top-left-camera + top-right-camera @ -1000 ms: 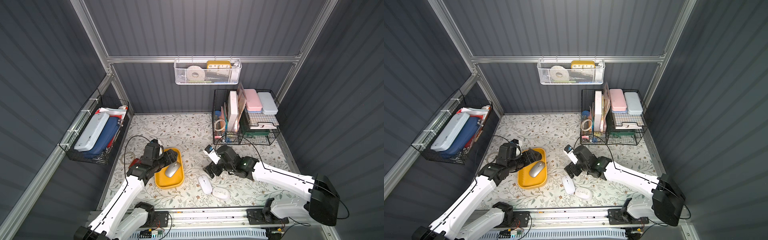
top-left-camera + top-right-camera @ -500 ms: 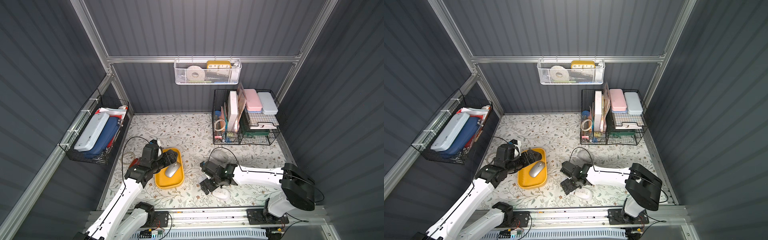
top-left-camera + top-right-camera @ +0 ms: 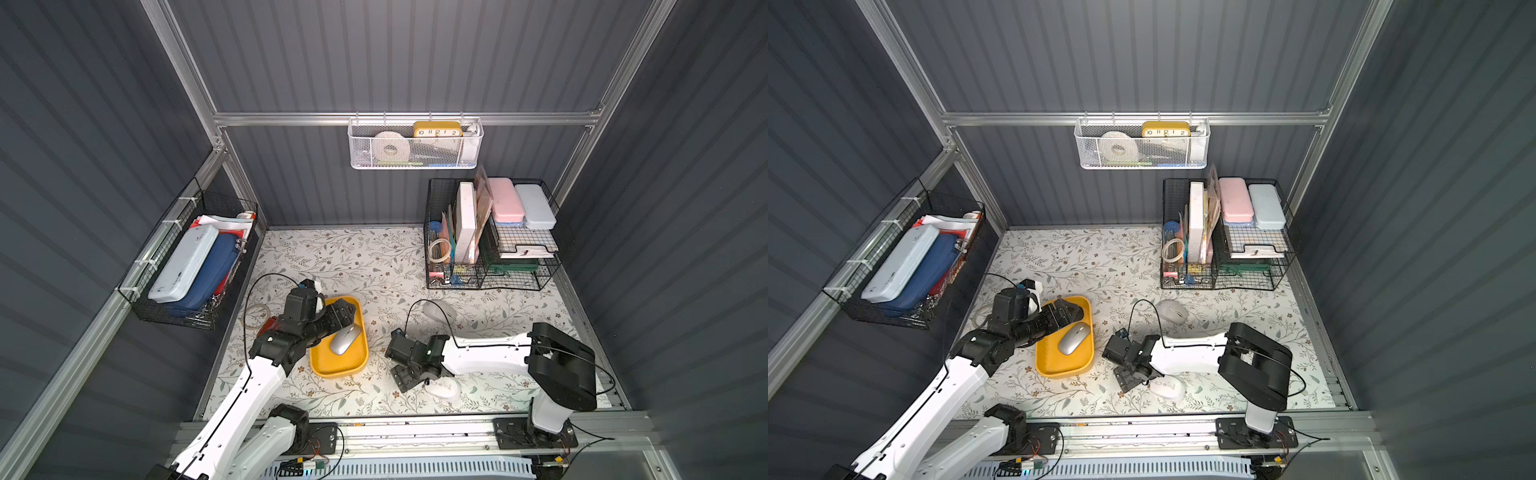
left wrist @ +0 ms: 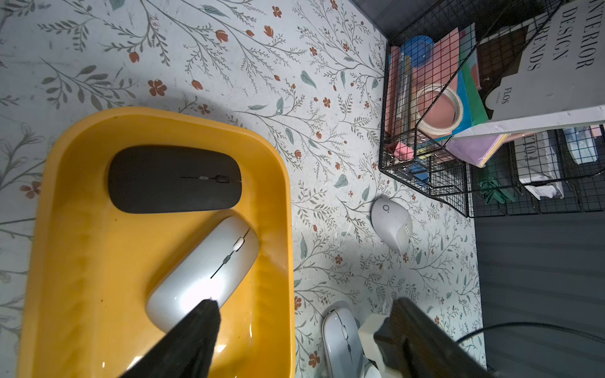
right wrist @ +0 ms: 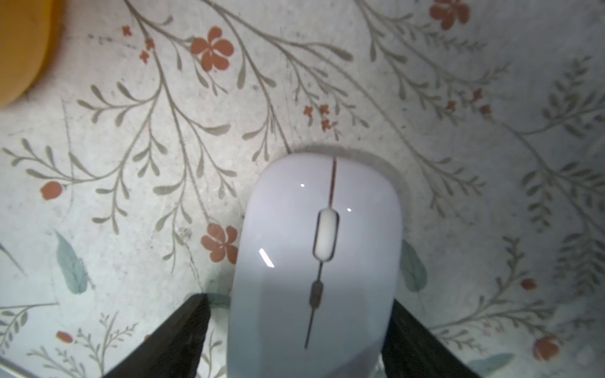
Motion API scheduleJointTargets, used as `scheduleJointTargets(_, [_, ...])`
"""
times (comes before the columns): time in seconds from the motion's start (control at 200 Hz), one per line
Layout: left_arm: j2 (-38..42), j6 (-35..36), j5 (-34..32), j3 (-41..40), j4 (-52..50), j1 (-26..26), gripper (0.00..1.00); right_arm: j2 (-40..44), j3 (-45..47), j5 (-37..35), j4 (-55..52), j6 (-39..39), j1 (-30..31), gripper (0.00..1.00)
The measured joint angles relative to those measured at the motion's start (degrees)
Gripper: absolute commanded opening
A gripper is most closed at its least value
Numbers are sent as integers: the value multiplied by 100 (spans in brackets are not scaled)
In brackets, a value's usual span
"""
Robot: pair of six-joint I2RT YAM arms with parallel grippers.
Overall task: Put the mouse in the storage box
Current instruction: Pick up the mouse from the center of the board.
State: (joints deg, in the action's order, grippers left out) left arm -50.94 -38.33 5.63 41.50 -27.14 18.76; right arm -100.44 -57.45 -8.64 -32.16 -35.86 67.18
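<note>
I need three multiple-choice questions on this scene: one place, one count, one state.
1. Where does the black mouse lie?
A) in the storage box
B) in a wall basket
C) on the table

2. How many mice lie in the storage box?
A) one
B) two
C) four

3. How is the left end effector?
A) shut on a cable
B) shut on the box rim
C) open and empty

Answers:
1 A, the left wrist view shows it inside the yellow walls.
2 B, the black mouse and the silver mouse share it.
3 C, it stands wide open, holding nothing.
</note>
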Motion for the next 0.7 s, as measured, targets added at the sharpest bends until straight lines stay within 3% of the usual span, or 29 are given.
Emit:
scheduleJointTargets(0.3, [-22, 0, 24, 0, 0, 0, 87, -35, -9, -210, 7, -144, 9, 53])
scheduleJointTargets(0.535, [-22, 0, 105, 0, 2, 0, 87, -4, -9, -367, 87, 83, 2, 49])
scheduleJointTargets(0.7, [-28, 2, 560, 2, 57, -2, 88, 544, 11, -428, 452, 767, -133, 46])
